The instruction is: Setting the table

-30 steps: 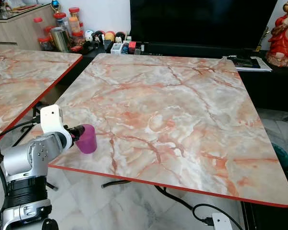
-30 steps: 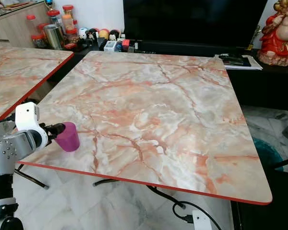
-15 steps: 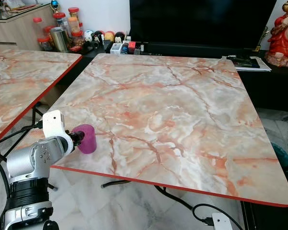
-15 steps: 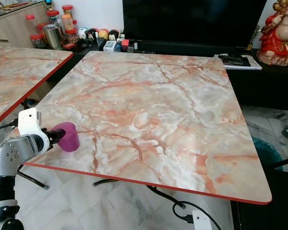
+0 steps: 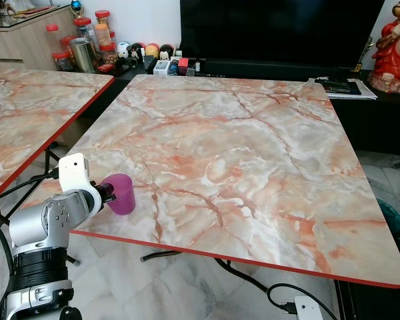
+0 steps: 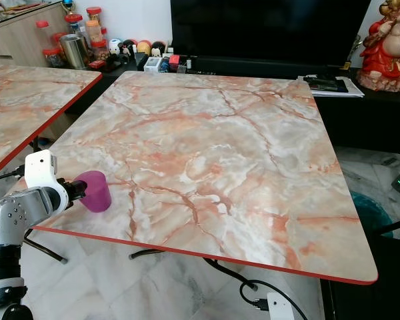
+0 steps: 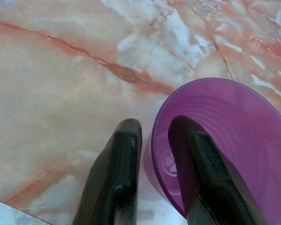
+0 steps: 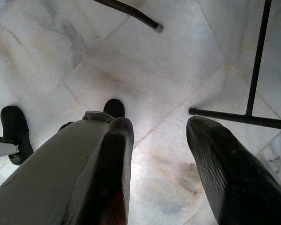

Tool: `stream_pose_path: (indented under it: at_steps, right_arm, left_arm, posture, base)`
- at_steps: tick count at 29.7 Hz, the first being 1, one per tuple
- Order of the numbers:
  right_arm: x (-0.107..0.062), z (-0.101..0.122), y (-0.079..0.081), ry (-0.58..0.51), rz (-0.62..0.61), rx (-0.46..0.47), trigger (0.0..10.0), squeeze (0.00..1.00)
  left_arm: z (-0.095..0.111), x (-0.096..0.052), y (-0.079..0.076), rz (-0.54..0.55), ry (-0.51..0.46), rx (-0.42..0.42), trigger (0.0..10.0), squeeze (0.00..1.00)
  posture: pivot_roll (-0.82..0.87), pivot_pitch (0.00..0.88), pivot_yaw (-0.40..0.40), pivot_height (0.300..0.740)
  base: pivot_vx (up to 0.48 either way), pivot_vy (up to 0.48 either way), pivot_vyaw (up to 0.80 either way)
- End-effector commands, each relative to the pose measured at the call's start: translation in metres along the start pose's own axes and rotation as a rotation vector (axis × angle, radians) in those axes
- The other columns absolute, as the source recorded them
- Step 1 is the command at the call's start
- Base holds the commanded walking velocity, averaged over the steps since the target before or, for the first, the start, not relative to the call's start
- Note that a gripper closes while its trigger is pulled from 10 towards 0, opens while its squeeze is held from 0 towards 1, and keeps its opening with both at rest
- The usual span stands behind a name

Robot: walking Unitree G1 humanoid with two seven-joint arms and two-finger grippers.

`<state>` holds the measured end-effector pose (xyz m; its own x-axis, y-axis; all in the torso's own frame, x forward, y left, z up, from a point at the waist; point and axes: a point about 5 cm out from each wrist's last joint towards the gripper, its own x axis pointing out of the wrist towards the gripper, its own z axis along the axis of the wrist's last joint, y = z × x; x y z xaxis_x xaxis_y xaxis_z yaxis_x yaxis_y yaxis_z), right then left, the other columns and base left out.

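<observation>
Left wrist view: left gripper [image 7: 157, 154] astride purple cup [image 7: 225, 140] wall, finger inside; seemingly light, rigid, slick plastic.

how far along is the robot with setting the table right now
Early on. The purple cup stands upright near the marble table's front-left corner. In hand: the left gripper is around its rim, one finger inside, one outside. Left: gripping and lifting the cup. The right gripper hangs open above the floor.

We see a translucent purple cup [image 5: 121, 194] standing upright and empty on the marble table [image 5: 253, 147], at its near left corner close to the red edge, its rim between our left jaws.
</observation>
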<state>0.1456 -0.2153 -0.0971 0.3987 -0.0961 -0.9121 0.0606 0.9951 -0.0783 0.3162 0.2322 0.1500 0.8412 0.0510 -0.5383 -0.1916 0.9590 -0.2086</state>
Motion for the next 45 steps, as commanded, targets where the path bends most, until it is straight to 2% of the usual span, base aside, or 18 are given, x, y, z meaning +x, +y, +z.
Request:
stream_pose_path:
  at_steps: [1,10,20,24,25,26,28,29,30,31,32,33,36,38,40,41,45]
  right_arm:
    - [0.0,0.004,-0.001,-0.01,-0.004,-0.003,10.0,0.0]
    - [0.0,0.004,-0.001,-0.011,-0.004,-0.001,10.0,0.0]
    - [0.0,0.004,-0.001,-0.013,-0.002,-0.001,10.0,0.0]
    - [0.0,0.004,-0.001,-0.013,-0.001,-0.001,10.0,0.0]
    - [0.0,0.004,-0.001,-0.014,0.0,0.0,10.0,0.0]
    - [0.0,0.004,-0.001,-0.015,0.001,0.001,10.0,0.0]
    - [0.0,0.003,-0.001,-0.015,0.002,-0.001,10.0,0.0]
    - [0.0,0.003,-0.001,-0.015,0.002,-0.003,10.0,0.0]
    - [0.0,0.003,-0.001,-0.016,0.003,-0.004,10.0,0.0]
    - [0.0,0.003,-0.001,-0.016,0.003,-0.004,10.0,0.0]
    - [0.0,0.004,-0.001,-0.034,0.007,0.018,10.0,0.0]
    - [0.0,0.005,0.0,-0.047,0.009,0.038,10.0,0.0]
    - [0.0,0.006,-0.001,-0.07,0.009,0.056,10.0,0.0]
    - [0.0,0.006,-0.001,-0.07,0.008,0.057,10.0,0.0]
    - [0.0,0.006,-0.002,-0.066,0.002,0.058,10.0,0.0]
    - [-0.001,0.007,-0.005,-0.073,-0.002,0.062,10.0,0.0]
    - [-0.001,0.008,-0.006,-0.079,-0.002,0.058,10.0,0.0]
  left_arm:
    - [-0.001,0.001,0.002,0.027,0.002,0.011,0.0,0.0]
    - [-0.002,0.001,0.0,0.022,0.0,0.01,0.0,0.0]
    - [0.002,0.001,-0.004,0.014,-0.048,0.005,0.0,0.0]
    - [0.018,-0.004,-0.01,-0.022,-0.197,0.026,0.0,0.0]
    - [0.027,-0.007,-0.012,-0.031,-0.268,0.021,0.7,0.0]
    - [0.038,-0.012,-0.015,-0.036,-0.365,0.02,10.0,0.0]
    - [0.045,-0.016,-0.017,-0.041,-0.427,0.036,10.0,0.0]
    - [0.05,-0.019,-0.019,-0.042,-0.469,0.073,10.0,0.0]
    - [0.057,-0.023,-0.023,-0.029,-0.556,0.137,10.0,0.0]
    - [0.057,-0.023,-0.023,-0.029,-0.556,0.137,10.0,0.0]
    - [0.063,-0.028,-0.029,-0.007,-0.661,0.224,10.0,0.0]
    - [0.064,-0.031,-0.034,-0.004,-0.723,0.267,10.0,0.0]
    - [0.064,-0.033,-0.046,-0.033,-0.814,0.282,10.0,0.0]
    - [0.065,-0.033,-0.049,-0.04,-0.826,0.294,10.0,0.0]
    - [0.065,-0.035,-0.06,-0.067,-0.876,0.328,10.0,0.0]
    - [0.067,-0.037,-0.07,-0.094,-0.927,0.321,10.0,0.0]
    - [0.067,-0.037,-0.075,-0.103,-0.957,0.319,10.0,0.0]
  posture:
    - [0.05,0.0,0.016,0.74]
    - [0.05,0.0,0.016,0.74]
    - [0.05,0.0,0.011,0.74]
    - [0.05,0.0,0.005,0.74]
    - [0.05,0.0,0.002,0.74]
    - [0.05,0.0,-0.001,0.74]
    - [0.05,0.0,-0.003,0.74]
    - [0.05,0.0,-0.004,0.74]
    - [0.05,0.0,-0.008,0.74]
    - [0.05,0.0,-0.008,0.74]
    - [0.05,0.0,-0.009,0.74]
    - [0.04,0.0,-0.014,0.74]
    - [0.03,0.0,-0.019,0.74]
    - [0.03,0.0,-0.02,0.74]
    - [0.03,0.0,-0.029,0.74]
    - [0.03,0.0,-0.045,0.74]
    - [0.02,0.0,-0.042,0.74]
  base:
    - [0.0,0.0,0.0]
    - [0.0,0.0,0.0]
    - [0.0,0.0,0.0]
    - [0.0,0.0,0.0]
    - [0.0,0.0,0.0]
    - [0.0,0.0,0.0]
    - [0.0,0.0,0.0]
    - [0.0,0.0,0.0]
    - [0.0,0.0,0.0]
    - [0.0,0.0,0.0]
    - [0.0,0.0,0.0]
    - [0.0,0.0,0.0]
    - [0.0,0.0,0.0]
    - [0.0,0.0,0.0]
    - [0.0,0.0,0.0]
    - [0.0,0.0,0.0]
    - [0.0,0.223,0.0]
